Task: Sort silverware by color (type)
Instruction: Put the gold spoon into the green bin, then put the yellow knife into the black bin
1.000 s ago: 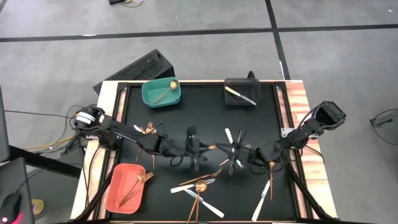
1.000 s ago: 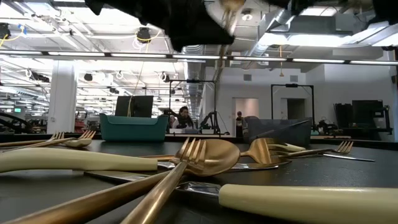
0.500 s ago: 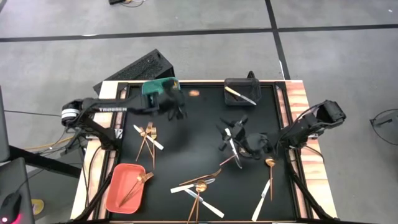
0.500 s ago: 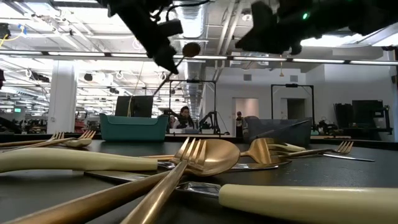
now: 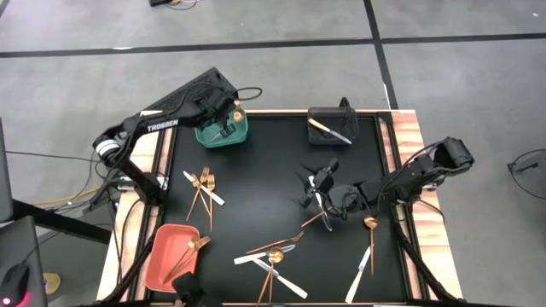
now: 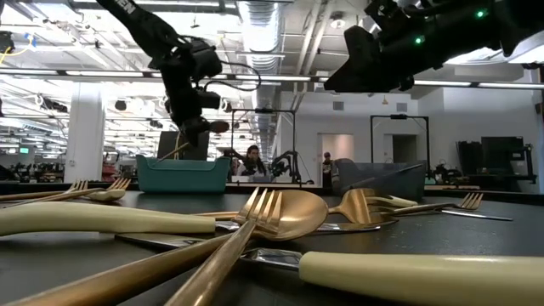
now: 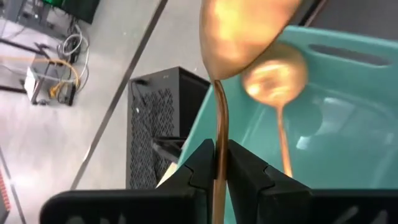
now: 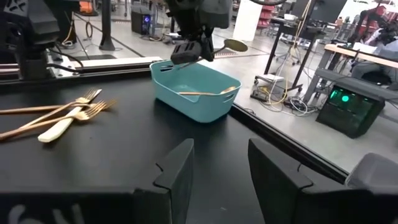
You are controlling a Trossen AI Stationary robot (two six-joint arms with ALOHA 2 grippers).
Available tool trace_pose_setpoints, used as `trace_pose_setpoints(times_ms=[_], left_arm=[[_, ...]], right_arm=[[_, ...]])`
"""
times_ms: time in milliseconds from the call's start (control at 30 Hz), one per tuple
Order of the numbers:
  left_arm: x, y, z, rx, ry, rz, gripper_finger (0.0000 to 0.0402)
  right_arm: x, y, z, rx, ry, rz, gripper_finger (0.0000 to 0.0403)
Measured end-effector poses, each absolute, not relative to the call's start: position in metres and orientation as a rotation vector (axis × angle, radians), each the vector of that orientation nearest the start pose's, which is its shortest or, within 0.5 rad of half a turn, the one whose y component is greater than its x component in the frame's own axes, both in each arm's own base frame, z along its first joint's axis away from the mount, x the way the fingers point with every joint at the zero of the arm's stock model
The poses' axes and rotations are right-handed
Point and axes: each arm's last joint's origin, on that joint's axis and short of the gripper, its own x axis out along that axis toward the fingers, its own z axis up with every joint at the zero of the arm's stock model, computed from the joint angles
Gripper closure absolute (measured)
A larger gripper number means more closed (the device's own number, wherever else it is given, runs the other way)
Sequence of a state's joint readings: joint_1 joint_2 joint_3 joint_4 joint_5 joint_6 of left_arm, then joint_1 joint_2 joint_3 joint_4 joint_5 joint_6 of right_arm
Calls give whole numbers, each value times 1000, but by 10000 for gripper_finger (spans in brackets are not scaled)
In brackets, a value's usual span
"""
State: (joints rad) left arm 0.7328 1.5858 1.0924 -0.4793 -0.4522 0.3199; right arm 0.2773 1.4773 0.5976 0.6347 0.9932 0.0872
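The left gripper (image 5: 223,115) hangs over the teal bin (image 5: 209,135) at the upper left of the high view, its fingers pressed together on the thin handle of a gold spoon (image 7: 245,37). In the left wrist view the handle runs up between the two fingers and the bowl stands above them, over the open bin, where a second spoon (image 7: 277,84) already lies. The low view shows the held spoon just above the bin's rim, tilted.

This spoon looks light, stiff and smooth, so it is likely slippery in a narrow pinch and may swing about the grip point. The handle is the sensible place to hold, near the bowl, as here; the rounded bowl would probably slide out. It is not fragile, so a short drop into the bin should do no harm.

The right gripper (image 5: 317,192) sits right of centre in the high view, well above the black mat (image 5: 256,170), fingers spread and holding nothing. A white-handled knife (image 5: 319,200) and a crossing gold fork lie under it. The rest of the silverware (image 5: 273,256) is scattered toward the bottom of the mat, with some pieces in the salmon bin (image 5: 162,264) and the black bin (image 5: 328,135).
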Motion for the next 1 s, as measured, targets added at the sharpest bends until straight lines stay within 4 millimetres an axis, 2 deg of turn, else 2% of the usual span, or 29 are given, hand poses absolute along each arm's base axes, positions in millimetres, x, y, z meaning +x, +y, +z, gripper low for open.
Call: trace_pose_setpoints(times_ms=[267, 400, 500, 700, 1000], left_arm=[[231, 219, 223, 113, 1220, 877, 316], [235, 214, 223, 81, 1200, 891, 279], [241, 207, 223, 49, 1169, 892, 266], [267, 180, 224, 10, 1061, 729, 264], [307, 122, 231, 68, 909, 574, 263]], right_arm=[[275, 52, 195, -55, 169, -724, 232], [275, 52, 195, -28, 162, -727, 232], [275, 52, 194, -8, 160, -730, 232], [275, 53, 191, 29, 179, -687, 233], [275, 56, 190, 38, 188, -620, 233]])
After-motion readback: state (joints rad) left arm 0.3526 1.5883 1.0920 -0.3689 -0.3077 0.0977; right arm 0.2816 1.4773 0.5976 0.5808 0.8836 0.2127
